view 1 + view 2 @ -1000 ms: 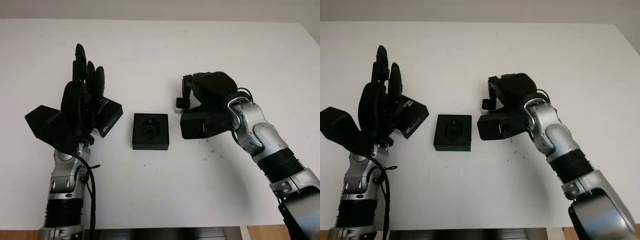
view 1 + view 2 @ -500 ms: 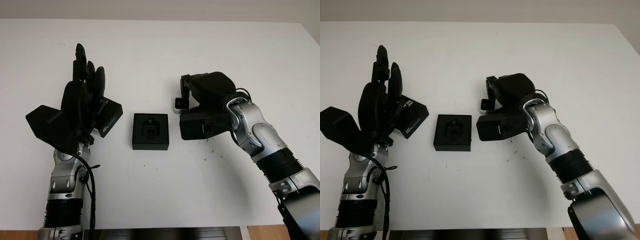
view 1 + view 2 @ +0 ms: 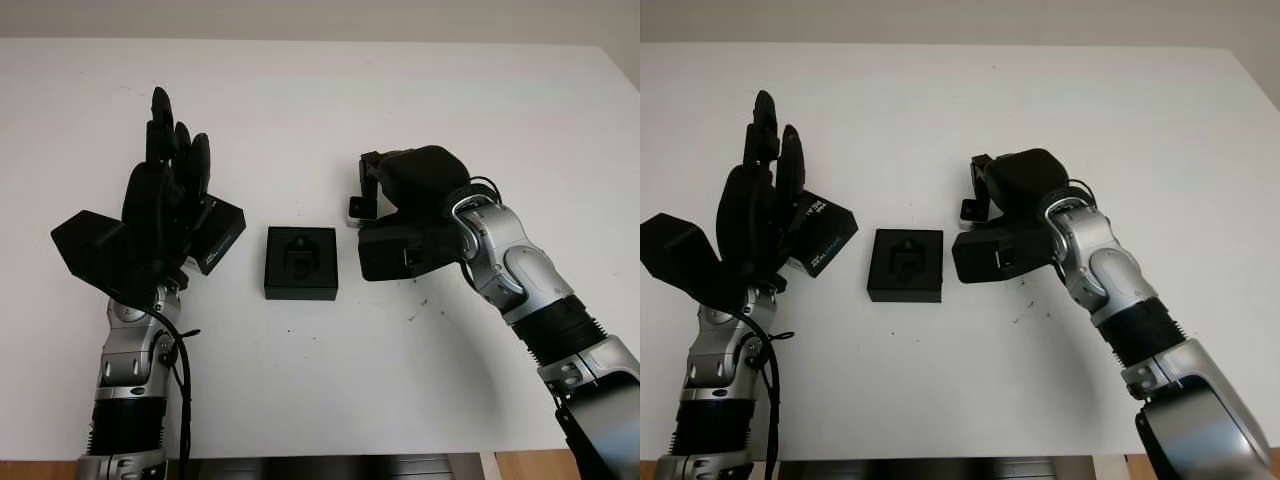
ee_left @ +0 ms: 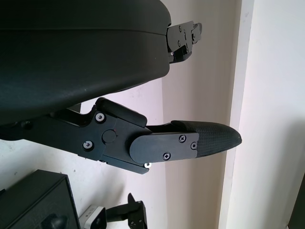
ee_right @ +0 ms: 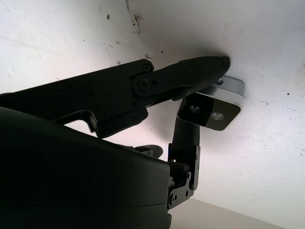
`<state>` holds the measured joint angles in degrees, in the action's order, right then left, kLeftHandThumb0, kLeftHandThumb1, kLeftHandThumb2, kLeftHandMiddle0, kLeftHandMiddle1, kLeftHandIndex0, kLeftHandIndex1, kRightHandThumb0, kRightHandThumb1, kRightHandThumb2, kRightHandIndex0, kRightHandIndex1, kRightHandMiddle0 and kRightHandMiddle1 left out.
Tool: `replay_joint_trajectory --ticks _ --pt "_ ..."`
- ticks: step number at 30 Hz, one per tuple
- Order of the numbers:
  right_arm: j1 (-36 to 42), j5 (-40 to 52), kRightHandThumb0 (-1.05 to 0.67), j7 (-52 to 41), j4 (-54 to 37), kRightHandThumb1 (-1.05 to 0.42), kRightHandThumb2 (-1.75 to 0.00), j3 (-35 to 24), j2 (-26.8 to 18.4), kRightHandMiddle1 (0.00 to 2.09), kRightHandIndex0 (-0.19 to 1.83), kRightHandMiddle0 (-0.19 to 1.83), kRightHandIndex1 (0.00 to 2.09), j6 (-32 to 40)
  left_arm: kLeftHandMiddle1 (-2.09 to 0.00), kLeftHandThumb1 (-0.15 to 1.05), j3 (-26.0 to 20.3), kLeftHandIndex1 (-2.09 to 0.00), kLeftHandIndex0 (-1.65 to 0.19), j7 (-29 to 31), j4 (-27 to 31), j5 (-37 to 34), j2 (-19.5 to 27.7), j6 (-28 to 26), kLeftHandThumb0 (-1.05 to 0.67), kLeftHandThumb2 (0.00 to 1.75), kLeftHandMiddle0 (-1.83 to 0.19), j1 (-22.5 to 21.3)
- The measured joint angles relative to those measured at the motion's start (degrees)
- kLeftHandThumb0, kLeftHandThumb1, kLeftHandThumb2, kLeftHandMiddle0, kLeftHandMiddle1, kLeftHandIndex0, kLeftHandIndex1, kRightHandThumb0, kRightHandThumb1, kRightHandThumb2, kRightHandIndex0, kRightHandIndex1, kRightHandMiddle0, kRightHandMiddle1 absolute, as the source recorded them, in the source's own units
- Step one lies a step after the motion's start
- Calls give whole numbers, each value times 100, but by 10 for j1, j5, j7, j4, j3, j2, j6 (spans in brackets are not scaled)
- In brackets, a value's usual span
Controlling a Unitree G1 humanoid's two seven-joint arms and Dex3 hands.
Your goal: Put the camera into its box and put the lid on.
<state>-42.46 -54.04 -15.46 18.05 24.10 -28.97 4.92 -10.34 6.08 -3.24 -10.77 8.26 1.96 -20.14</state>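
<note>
The small white-and-black camera [image 3: 356,209] sits on the white table just right of the open black box [image 3: 301,262], which shows a moulded insert. My right hand [image 3: 367,192] is curled around the camera. In the right wrist view one finger [image 5: 190,71] lies along one side of the camera [image 5: 212,109] and the thumb [image 5: 186,138] meets the opposite side. The black lid [image 3: 218,235] lies left of the box, partly hidden behind my raised, open left hand [image 3: 168,160]. The left wrist view catches the box corner [image 4: 38,202] and the camera [image 4: 93,217].
The white table [image 3: 330,380] stretches wide around the box, with free room in front and behind. A few small dark specks [image 3: 418,310] mark it right of the box. The far table edge [image 3: 320,38] meets a pale wall.
My right hand's fingers have drawn in around the camera, which has slid slightly left toward the box. The left hand and lid have hardly moved.
</note>
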Motion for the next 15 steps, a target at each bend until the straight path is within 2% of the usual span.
replay_joint_trajectory --ticks 15 --pt "0 0 -71 5 0 -95 -5 1 0 156 27 10 5 0 0 105 0 0 19 0 0 1 1 2 -77 48 19 0"
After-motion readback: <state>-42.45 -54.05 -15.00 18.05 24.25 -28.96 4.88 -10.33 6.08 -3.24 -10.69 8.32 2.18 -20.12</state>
